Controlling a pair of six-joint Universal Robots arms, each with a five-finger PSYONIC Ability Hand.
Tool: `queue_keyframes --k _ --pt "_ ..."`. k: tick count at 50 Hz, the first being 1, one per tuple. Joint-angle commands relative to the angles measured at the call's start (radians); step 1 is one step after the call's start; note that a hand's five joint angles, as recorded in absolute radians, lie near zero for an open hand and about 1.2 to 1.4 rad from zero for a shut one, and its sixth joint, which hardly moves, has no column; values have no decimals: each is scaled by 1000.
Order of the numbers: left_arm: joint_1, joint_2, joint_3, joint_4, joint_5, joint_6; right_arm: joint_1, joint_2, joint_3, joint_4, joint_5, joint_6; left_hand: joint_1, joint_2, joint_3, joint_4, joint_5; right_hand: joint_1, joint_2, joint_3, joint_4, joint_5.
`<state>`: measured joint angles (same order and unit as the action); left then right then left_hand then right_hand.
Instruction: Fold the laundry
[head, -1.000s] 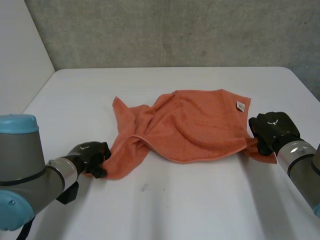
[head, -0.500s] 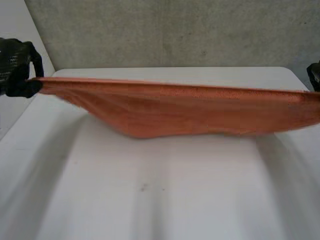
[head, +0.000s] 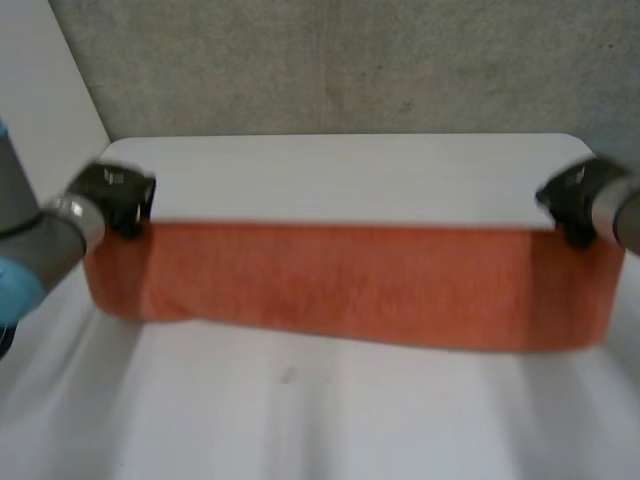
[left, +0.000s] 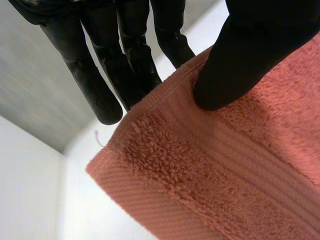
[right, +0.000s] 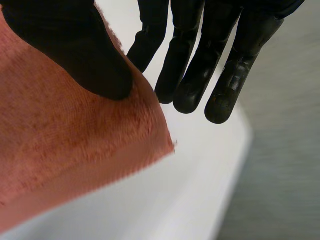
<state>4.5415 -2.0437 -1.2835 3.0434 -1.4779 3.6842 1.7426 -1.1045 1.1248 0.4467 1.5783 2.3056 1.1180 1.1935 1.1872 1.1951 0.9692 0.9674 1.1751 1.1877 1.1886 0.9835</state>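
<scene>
Folding is barely starting: your left robot hand (head: 115, 195) and right robot hand (head: 575, 200) are pinching the top corners of the orange towel (head: 350, 285), no fold made.

- The towel (head: 350, 285) hides the strip of table (head: 350, 170) behind it at mid-frame.
- Left hand (left: 240, 60): some fingertips (left: 127, 55) are tucked behind the towel's corner.
- Right arm (head: 625, 215) is cut off at the frame's right edge.

No writing can be read (the orange towel's label is out of view).
</scene>
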Motion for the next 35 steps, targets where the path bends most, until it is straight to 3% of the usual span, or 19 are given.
queue_keyframes --k 1,6,9,14,21,26,32,35 --pt "-45 -15 402 179 -42 62 49 72 -451 -178 134 20 278 203 209 201 252 429 221 209 208 238" --pt "-49 66 432 397 -39 59 74 -38 -487 -442 140 83 278 203 209 201 252 429 221 209 208 238" --pt "-50 89 402 402 -38 57 74 -141 -352 -471 118 86 278 203 209 201 252 429 221 209 208 238" --pt "-50 96 271 391 -19 20 71 -190 -144 -479 71 98 278 203 209 201 252 429 221 209 208 238" --pt "-22 85 23 393 44 -81 68 -189 124 -490 31 136 278 203 209 201 252 429 221 209 208 238" --pt "-24 30 -133 434 73 -82 58 -147 269 -543 5 155 278 203 209 201 252 429 221 209 208 238" --pt "-27 -65 -272 503 74 -63 60 35 358 -568 -3 149 278 203 209 201 252 429 221 209 208 238" --pt "-27 -67 -313 500 76 -33 57 40 395 -563 -1 147 278 203 209 201 252 429 221 209 208 238"
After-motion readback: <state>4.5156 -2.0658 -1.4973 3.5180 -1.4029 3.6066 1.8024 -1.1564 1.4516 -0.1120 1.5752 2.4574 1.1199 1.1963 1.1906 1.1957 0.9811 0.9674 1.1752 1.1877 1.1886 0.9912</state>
